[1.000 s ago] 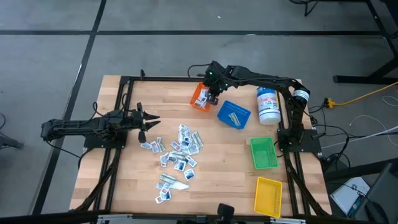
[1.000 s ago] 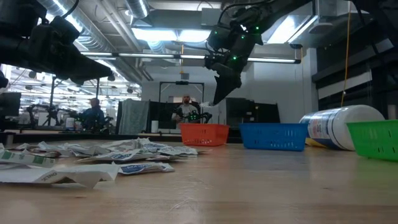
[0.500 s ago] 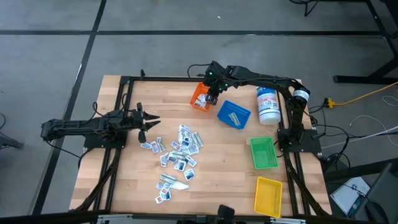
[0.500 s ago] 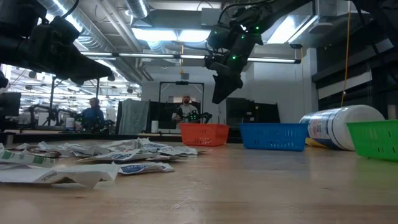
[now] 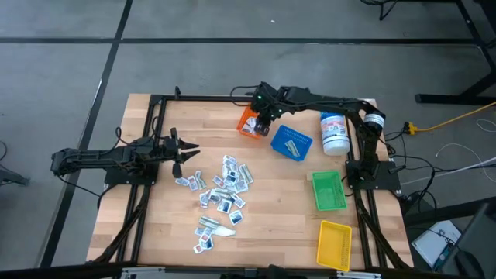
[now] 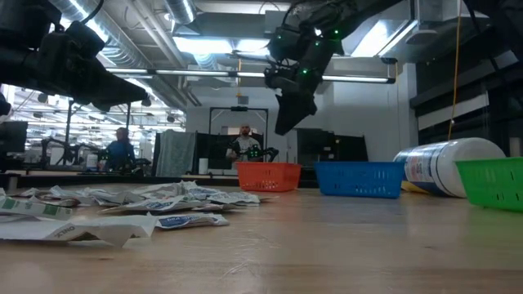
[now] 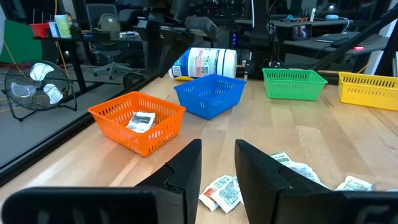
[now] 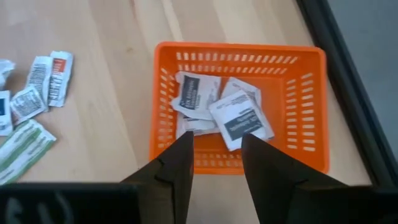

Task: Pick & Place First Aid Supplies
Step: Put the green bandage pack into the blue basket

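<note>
my right gripper (image 8: pixel 214 165) hangs above the near rim of the orange bin (image 8: pixel 314 118), fingers apart and empty. packets (image 8: pixel 239 118) lie inside it; more packets (image 5: pixel 225 190) scatter mid-table. my left gripper (image 5: pixel 188 153) waits beside them, fingers apart.

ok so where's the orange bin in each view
High view: orange bin at the table's far middle, partly under the right tool.
Low view: orange bin centre, far across the table, below the raised right arm.
Left wrist view: orange bin ahead, holding a packet.
Right wrist view: orange bin seen from above, packets inside.
Shared landmark: the blue bin, right beside it in the high, low and left wrist views.
</note>
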Available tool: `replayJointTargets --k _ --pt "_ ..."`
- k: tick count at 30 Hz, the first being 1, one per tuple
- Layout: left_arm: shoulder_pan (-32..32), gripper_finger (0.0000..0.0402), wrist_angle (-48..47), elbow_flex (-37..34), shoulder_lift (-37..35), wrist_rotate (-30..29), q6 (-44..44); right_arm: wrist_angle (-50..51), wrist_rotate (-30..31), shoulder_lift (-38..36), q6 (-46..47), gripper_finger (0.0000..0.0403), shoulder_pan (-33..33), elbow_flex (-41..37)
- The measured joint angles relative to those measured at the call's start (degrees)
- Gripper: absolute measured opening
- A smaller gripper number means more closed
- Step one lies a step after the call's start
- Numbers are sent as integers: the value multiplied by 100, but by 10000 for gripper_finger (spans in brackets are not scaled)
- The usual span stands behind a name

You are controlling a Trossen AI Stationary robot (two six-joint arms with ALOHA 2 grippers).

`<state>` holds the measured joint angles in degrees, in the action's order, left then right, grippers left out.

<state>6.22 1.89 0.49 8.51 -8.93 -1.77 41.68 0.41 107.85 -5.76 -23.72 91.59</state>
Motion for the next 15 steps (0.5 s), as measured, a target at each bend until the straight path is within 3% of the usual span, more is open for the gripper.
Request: replayJointTargets --k 9,15 --pt "0 91 0 0 0 0 1 17 0 0 129 136 565 -10" --pt "0 93 0 0 0 0 -1 -237 -5 4 150 136 1038 -416"
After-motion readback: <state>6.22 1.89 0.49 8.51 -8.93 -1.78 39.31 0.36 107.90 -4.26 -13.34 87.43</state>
